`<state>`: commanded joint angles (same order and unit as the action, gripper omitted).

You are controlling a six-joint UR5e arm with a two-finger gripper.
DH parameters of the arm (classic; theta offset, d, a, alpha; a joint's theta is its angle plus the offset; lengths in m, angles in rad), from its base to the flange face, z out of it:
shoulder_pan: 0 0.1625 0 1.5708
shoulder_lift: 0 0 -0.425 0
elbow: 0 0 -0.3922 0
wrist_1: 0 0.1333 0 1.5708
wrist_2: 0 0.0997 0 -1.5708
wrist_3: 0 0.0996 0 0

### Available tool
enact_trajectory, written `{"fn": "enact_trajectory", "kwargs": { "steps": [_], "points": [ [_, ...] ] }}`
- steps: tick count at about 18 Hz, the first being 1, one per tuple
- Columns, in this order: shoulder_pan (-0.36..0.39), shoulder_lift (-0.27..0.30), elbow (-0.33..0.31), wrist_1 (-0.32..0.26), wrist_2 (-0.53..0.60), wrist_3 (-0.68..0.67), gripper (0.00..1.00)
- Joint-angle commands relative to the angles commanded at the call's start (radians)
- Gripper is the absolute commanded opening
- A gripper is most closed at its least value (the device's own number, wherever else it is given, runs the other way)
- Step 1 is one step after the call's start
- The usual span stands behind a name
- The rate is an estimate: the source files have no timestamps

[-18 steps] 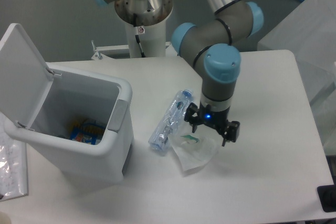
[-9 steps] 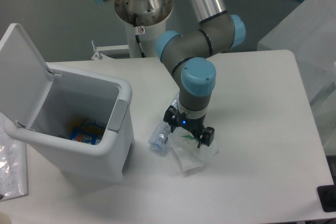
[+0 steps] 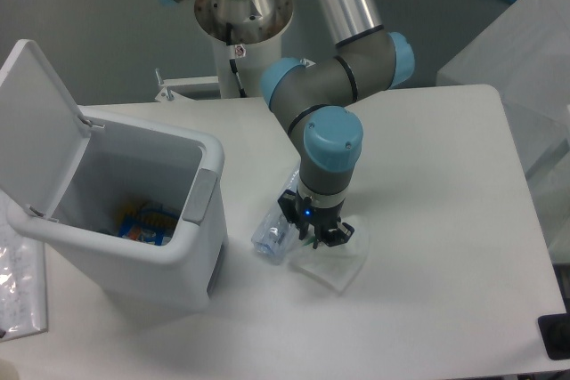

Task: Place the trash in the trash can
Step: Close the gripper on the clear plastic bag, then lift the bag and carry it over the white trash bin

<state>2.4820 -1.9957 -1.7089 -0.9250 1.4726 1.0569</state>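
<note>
Fingers (image 3: 313,236) of mine are pointing straight down at the table (image 3: 445,220), drawn close together over the wrapper (image 3: 331,262), but I am not seeing clearly whether they are pinching it, so I cannot tell their state. My gripper (image 3: 316,230) is sitting low, right at the wrapper's far-left edge and just right of the bottle (image 3: 274,236). My wrist, with its blue cap, is standing upright above the fingers, and my forearm is reaching back and up to the far side toward my base (image 3: 242,15).

The far end of the bottle is lying hidden behind my wrist; most of its length is showing, flat on the table between me and the can (image 3: 134,211). The wrapper is spreading flat toward the near right.

At the left, the can is standing with its lid (image 3: 40,122) swung up and leaning back to the left, mouth open. Inside, at the bottom, something blue and orange (image 3: 147,224) is lying. Its grey latch (image 3: 199,195) is facing me.
</note>
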Motion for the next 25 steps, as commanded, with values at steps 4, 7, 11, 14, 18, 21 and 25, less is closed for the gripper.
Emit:
{"fn": "enact_trajectory", "kwargs": {
  "steps": [4,7,11,14,18,21,25],
  "points": [
    [0.0,0.005,0.009,0.002,0.0,-0.012,0.0],
    [0.008,0.005,0.058,0.002,-0.038,-0.047,0.0],
    [0.058,0.0,0.161,0.0,-0.21,-0.12,0.0],
    [0.103,-0.002,0.198,0.002,-0.247,-0.117,0.0],
    [0.126,-0.002,0.258,0.002,-0.313,-0.115,0.0],
    [0.126,0.009,0.29,0.005,-0.373,-0.117,0.0],
    [0.126,0.043,0.318,0.005,-0.471,-0.12,0.0]
  ]
}}
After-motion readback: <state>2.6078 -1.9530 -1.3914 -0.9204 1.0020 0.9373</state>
